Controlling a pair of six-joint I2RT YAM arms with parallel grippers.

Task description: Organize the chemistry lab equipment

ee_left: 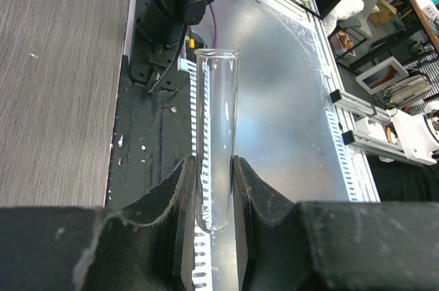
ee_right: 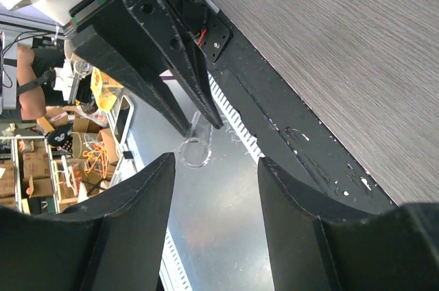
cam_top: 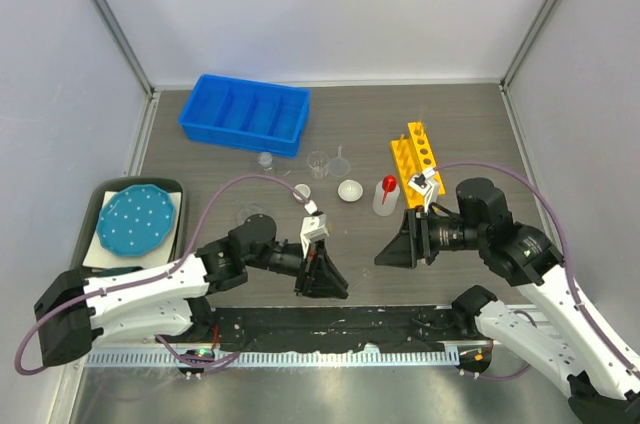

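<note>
Here, left hand (ee_left: 212, 162) clamped on thin clear tube (ee_left: 218, 119) by its round closed end, over the bench (cam_top: 450, 124) near edge, long side lying toward about 3 o'clock, open mouth facing right hand (ee_right: 216, 159), fingers apart.

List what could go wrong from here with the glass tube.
The left gripper pinches the glass tube only near its rounded bottom, so a nudge could lever it loose. The open right gripper faces the tube's mouth, with the tube off centre between its jaws; closing in might clip the rim.
</note>
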